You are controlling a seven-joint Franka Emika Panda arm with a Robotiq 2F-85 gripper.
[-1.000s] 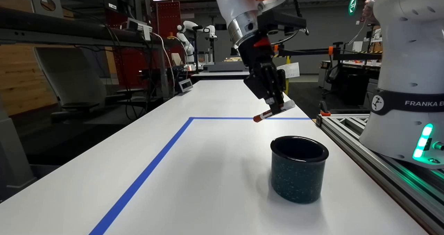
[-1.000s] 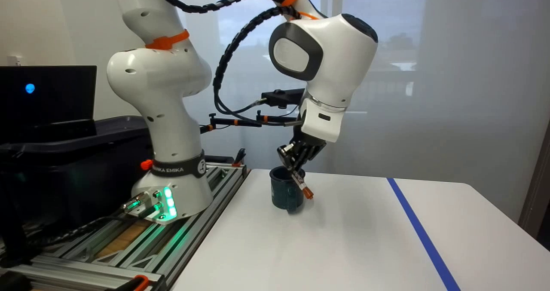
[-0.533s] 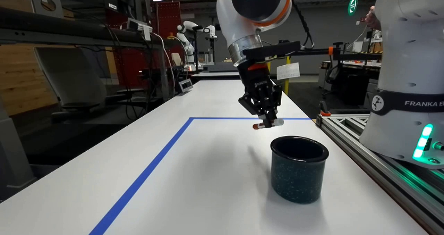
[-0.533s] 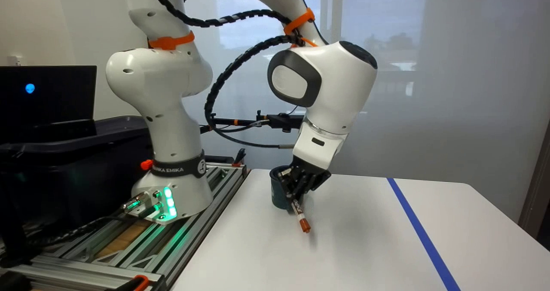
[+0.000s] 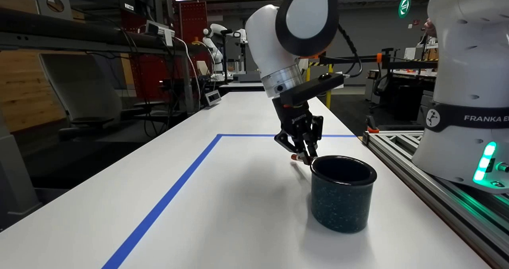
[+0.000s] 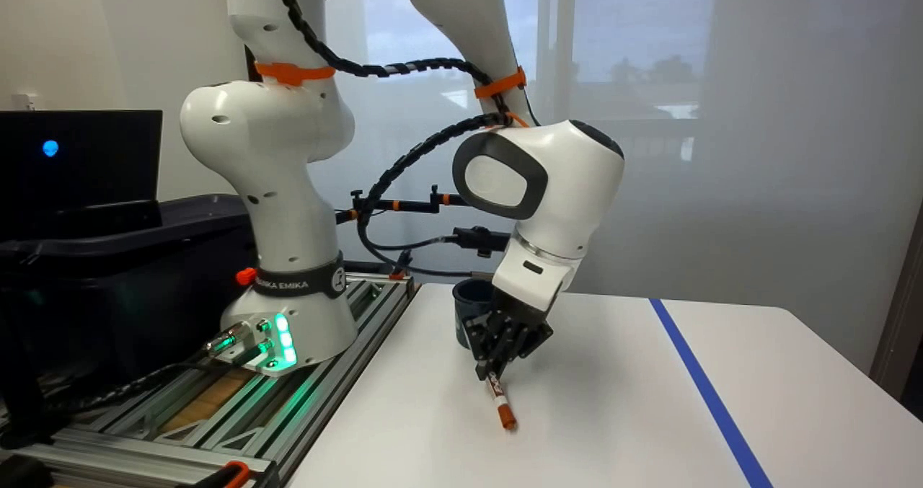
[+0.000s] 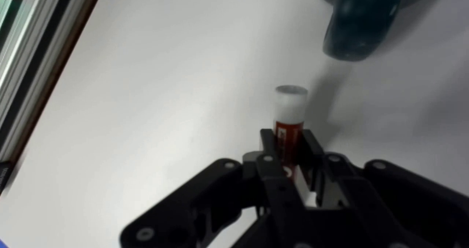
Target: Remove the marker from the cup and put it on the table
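Note:
The marker (image 6: 503, 406) is white and reddish-brown with a brown cap. My gripper (image 7: 288, 138) is shut on it, with one finger on each side of its middle. In an exterior view my gripper (image 5: 308, 160) holds the marker (image 5: 295, 157) low over the white table (image 5: 238, 205), near its shadow; I cannot tell if the cap end touches. The dark cup (image 5: 342, 201) stands upright beside the gripper, and the marker is outside it. The gripper partly hides the cup (image 6: 470, 300) in an exterior view. The cup's handle (image 7: 361, 24) shows at the top of the wrist view.
Blue tape lines (image 5: 179, 185) mark the table; a blue tape line (image 6: 710, 394) also crosses it in an exterior view. A metal rail (image 6: 375, 358) with the robot base runs along the table's edge. A small grey device (image 5: 213, 98) stands at the far table edge.
The arm has come down, and the marker in my gripper has moved from above the cup's rim height to low over the table beside the cup. The cup has not moved.

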